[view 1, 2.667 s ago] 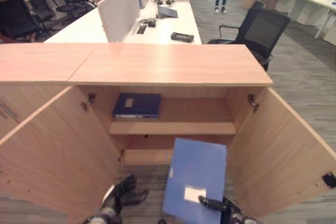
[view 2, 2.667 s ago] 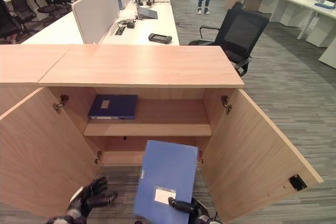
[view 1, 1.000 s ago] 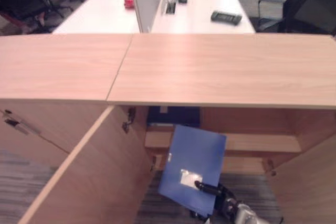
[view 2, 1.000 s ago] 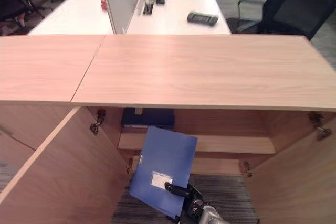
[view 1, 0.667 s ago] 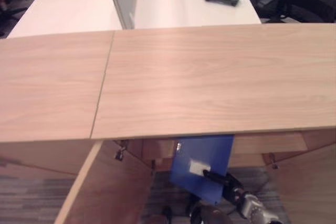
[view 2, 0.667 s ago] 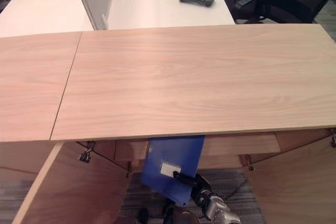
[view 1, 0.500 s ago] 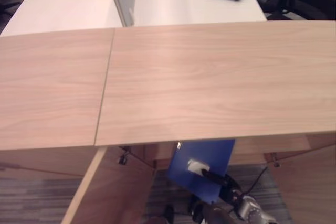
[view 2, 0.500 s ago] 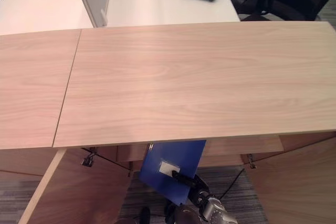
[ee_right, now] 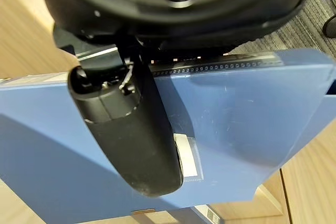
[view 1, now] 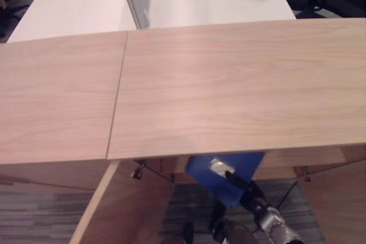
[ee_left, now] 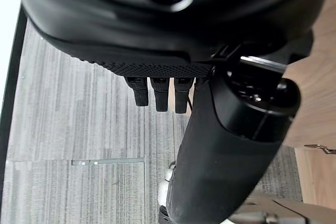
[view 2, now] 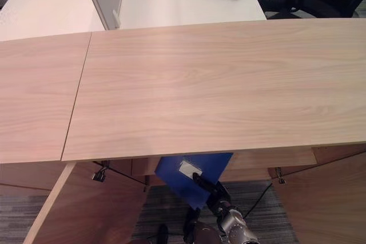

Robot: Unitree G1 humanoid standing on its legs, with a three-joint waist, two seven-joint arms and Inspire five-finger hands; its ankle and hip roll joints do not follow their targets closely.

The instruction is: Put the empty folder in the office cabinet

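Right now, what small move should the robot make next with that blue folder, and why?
Probably push the blue folder further in: the right hand pinches it by the thumb, and its far end is already hidden under the cabinet top.

Dark right hand (view 2: pixel 213 194), silver-grey wrist, seemingly textured black left hand (ee_left: pixel 157 95)

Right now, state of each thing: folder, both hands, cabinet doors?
blue folder: pinched in the right hand, far end under the cabinet top
right hand: shut on the folder, thumb across its cover
left hand: open, holding nothing
left cabinet door: open
right cabinet door: open
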